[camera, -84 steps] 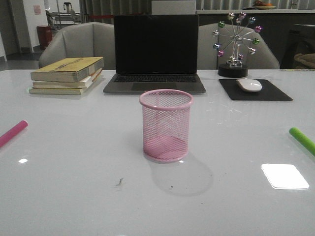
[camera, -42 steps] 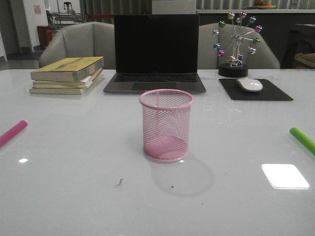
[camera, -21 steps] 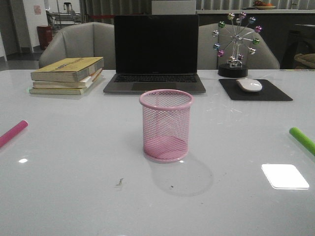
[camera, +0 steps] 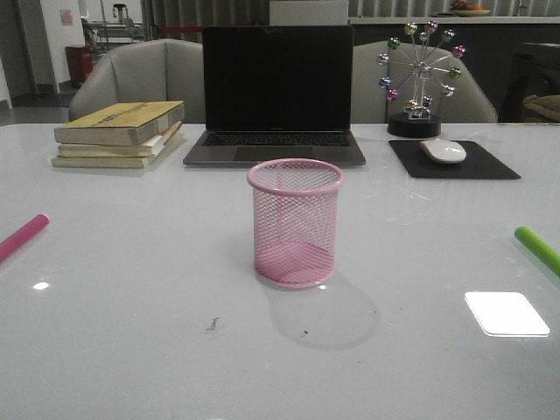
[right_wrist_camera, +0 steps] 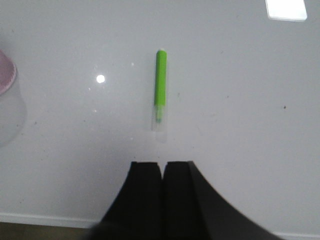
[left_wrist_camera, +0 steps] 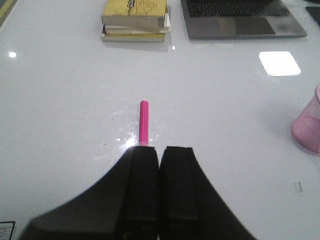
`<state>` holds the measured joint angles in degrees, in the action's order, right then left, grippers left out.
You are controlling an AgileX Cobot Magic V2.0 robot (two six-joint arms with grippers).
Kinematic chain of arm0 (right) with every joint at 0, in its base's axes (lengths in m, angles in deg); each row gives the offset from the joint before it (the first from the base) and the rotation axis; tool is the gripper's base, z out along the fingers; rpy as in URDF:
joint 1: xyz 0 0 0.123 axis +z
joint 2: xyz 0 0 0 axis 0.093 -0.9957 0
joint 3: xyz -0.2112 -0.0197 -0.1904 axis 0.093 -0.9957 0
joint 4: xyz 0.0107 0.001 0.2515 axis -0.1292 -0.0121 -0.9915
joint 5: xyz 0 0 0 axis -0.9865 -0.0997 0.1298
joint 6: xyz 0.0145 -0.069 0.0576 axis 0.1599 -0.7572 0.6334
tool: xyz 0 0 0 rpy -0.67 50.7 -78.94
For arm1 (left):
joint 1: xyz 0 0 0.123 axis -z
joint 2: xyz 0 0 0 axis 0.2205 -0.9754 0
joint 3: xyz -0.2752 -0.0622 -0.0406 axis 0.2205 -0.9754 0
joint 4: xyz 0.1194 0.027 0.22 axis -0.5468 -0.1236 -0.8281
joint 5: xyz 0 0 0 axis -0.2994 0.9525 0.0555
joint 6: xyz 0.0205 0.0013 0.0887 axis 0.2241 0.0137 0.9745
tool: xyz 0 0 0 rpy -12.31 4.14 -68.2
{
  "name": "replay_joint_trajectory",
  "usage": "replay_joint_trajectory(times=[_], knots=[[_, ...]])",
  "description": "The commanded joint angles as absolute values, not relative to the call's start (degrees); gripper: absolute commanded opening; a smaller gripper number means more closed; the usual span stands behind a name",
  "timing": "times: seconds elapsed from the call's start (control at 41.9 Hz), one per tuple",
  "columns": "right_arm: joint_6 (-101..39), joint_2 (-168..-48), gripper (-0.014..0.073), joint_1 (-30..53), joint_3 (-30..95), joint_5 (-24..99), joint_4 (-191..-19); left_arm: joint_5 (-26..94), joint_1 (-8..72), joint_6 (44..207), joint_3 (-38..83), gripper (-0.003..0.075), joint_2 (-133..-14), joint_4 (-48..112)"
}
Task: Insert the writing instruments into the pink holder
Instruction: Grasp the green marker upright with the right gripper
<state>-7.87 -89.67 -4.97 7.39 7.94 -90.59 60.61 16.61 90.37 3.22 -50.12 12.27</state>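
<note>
The pink holder (camera: 296,223) stands upright and empty mid-table; its edge also shows in the left wrist view (left_wrist_camera: 309,125) and right wrist view (right_wrist_camera: 6,72). The magenta pen (camera: 24,236) lies at the table's left edge. In the left wrist view this pen (left_wrist_camera: 144,121) runs out from behind my left gripper (left_wrist_camera: 159,150), which is shut with nothing held. The lime green pen (camera: 537,248) lies at the right edge. In the right wrist view the green pen (right_wrist_camera: 160,87) lies a little beyond my right gripper (right_wrist_camera: 162,165), shut and empty. Neither gripper appears in the front view.
A stack of books (camera: 120,133) sits back left, a laptop (camera: 276,96) behind the holder, a mouse (camera: 444,150) on a black pad (camera: 452,161) and a ferris-wheel ornament (camera: 418,79) back right. The books (left_wrist_camera: 135,20) and laptop (left_wrist_camera: 240,17) also show in the left wrist view.
</note>
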Motion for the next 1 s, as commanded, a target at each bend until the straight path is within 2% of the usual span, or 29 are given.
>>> replay_joint_trajectory(times=[0.0,0.048,0.143,0.215,0.358,0.693,0.979], knots=[[-8.05,-93.46,0.0185,-4.90,8.94,11.60,-91.25,55.97,16.50,90.31,4.52,0.0171,-52.67,13.22],[-8.00,-95.03,0.0272,-4.90,8.94,12.11,-91.24,55.49,16.50,90.55,4.52,0.0253,-53.35,13.22],[-8.00,-99.34,0.0442,-4.90,9.13,14.88,-91.24,54.82,16.50,92.97,4.52,0.0470,-54.08,13.89],[-6.90,-102.61,0.0470,-4.90,9.13,18.15,-91.24,54.75,16.50,93.49,4.52,0.0545,-54.23,14.05],[-6.00,-110.78,0.0465,-4.90,10.90,22.49,-91.36,53.88,19.84,95.08,4.52,0.0536,-54.23,15.30],[-6.00,-133.15,0.0465,-4.90,24.71,22.25,-91.36,53.22,34.25,95.35,4.52,0.0446,-54.28,15.30],[-6.00,-150.06,0.0465,-4.90,38.42,14.80,-91.66,53.22,37.85,95.35,4.52,0.0434,-54.28,15.66]])
